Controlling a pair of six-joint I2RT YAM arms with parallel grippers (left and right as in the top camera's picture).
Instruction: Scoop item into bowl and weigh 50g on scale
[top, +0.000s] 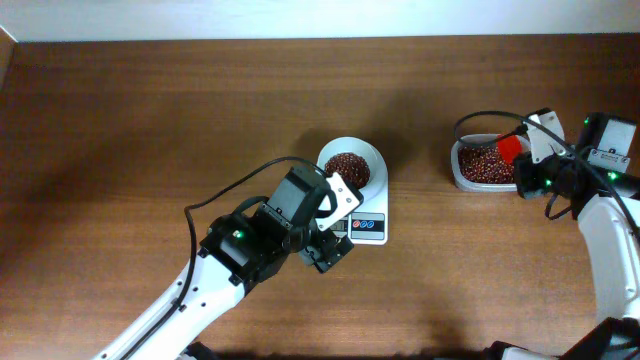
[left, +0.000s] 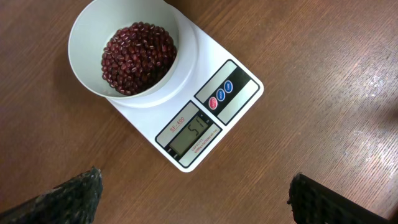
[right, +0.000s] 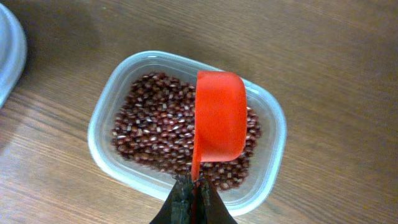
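Observation:
The white bowl (top: 352, 163) holds red beans (top: 347, 167) and stands on the white scale (top: 362, 222). In the left wrist view the bowl (left: 127, 50), beans (left: 138, 57) and scale (left: 205, 118) show clearly; the display reads about 51. My left gripper (top: 332, 225) is open and empty over the table just in front of the scale (left: 196, 199). My right gripper (right: 194, 193) is shut on the handle of a red scoop (right: 219, 118), held over the clear tub (right: 118, 87) of beans (right: 155, 124). The scoop (top: 511, 148) also shows in the overhead view.
The clear tub (top: 462, 172) sits at the right of the brown table. A cable loops above it (top: 480, 118). A pale rounded edge (right: 9, 50) shows at the left of the right wrist view.

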